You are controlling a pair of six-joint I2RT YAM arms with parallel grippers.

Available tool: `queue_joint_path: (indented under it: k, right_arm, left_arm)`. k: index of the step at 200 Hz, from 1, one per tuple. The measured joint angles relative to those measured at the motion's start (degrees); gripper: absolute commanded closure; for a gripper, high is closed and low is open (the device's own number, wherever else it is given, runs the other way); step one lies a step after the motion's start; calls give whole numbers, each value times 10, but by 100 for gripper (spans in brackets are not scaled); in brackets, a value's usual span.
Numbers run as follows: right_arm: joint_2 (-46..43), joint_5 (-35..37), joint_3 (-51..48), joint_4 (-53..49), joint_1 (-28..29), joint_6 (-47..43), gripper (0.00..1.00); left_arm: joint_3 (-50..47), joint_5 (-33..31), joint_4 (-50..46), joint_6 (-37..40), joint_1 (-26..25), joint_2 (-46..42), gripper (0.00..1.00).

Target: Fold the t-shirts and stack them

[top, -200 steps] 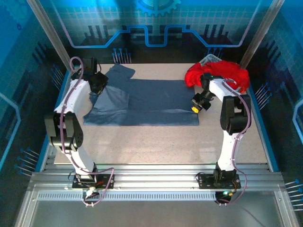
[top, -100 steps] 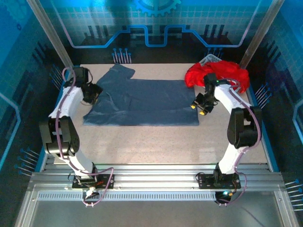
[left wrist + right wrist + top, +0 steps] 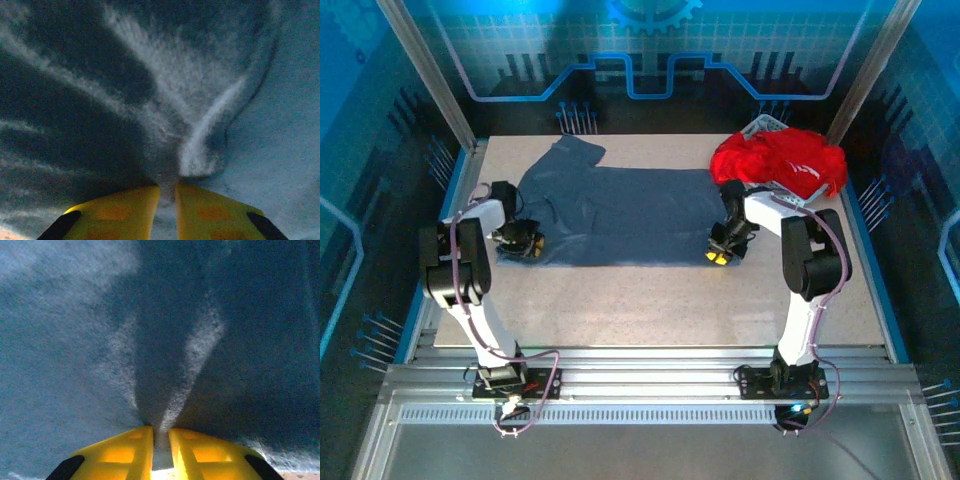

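Slate-blue t-shirt (image 3: 620,215) is lying spread flat on the far half of the table (image 3: 650,310). I am pressing on the cloth near both near corners. My left gripper (image 3: 525,245) is resting part-open fingertips on the cloth at the near left, and my right gripper (image 3: 718,255) is doing likewise at the near right. Red t-shirts (image 3: 780,165) are sitting heaped over the white basket (image 3: 760,127), far right.
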Motion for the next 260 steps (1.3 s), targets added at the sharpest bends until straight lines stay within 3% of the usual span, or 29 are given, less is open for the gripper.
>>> queue_joint_path:
  k: [56,98,138,164,191,219,260]
  right_arm:
    - [-38,34,-51,-38,-8,0,77]
    - [-121,45,-133,-52,-7,-5,59]
    - [-230,-5,-132,74,48,-41,52]
    - [-243,-72,-117,172,78,-54,52]
    - [-242,-112,-106,223,83,-57,49]
    - [-243,-154,-106,259,83,-56,45]
    - [-259,-189,-124,297,83,-45,44]
  left_arm:
    - [-156,-39,-4,-97,-33,-138,77]
    - [-184,-78,-72,-120,-58,-196,69]
    - [-13,-99,-87,-31,-147,-173,67]
    - [97,-89,-57,51,-213,-91,64]
    - [149,-77,-44,133,-265,6,63]
    - [153,-74,-53,197,-281,65,60]
    - [160,-75,-57,257,-283,78,61]
